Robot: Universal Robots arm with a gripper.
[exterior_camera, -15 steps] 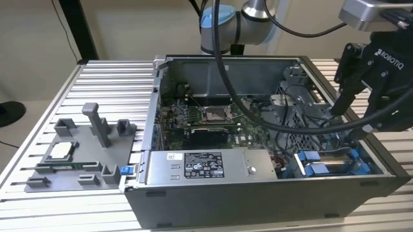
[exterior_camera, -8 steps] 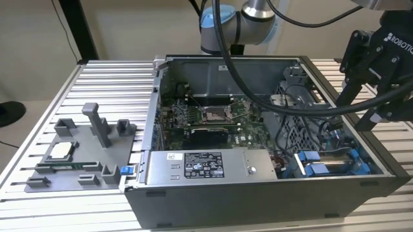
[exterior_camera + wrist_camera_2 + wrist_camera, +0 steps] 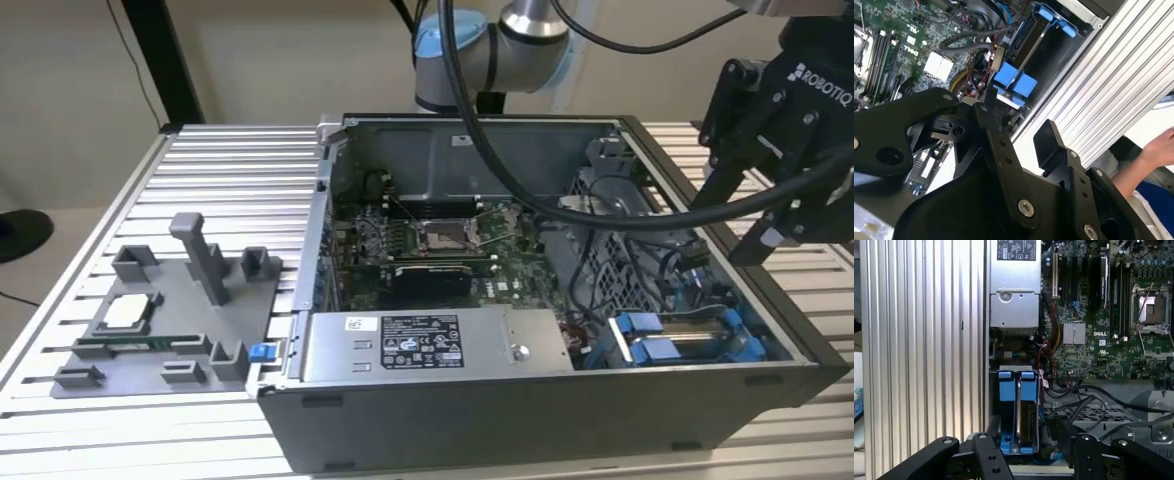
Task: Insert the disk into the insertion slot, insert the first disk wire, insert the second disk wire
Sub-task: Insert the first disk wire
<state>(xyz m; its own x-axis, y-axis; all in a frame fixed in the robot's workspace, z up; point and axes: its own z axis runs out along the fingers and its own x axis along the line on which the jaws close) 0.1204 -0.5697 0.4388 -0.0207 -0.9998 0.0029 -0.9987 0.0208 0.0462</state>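
The disk (image 3: 663, 348) sits in its bright blue frame inside the insertion slot (image 3: 707, 322), at the near corner of the open computer case on the exterior view's right. In both wrist views it stands edge-on, with the blue clips (image 3: 1017, 385) (image 3: 1014, 80) at its end. Black disk wires (image 3: 683, 262) hang loose in the case beside it; whether any is plugged in I cannot tell. My black gripper (image 3: 747, 225) hovers above that side of the case, open, with nothing between its fingers (image 3: 1046, 135). In the first wrist view the gripper (image 3: 1026, 440) lines up over the disk.
The grey labelled power-supply box (image 3: 427, 345) lies along the case front, with the motherboard (image 3: 441, 240) behind it. A perforated cage (image 3: 614, 215) stands beside the slot. A grey fixture tray (image 3: 160, 320) rests on the ribbed table. A person's hand (image 3: 1159, 145) shows beyond the table edge.
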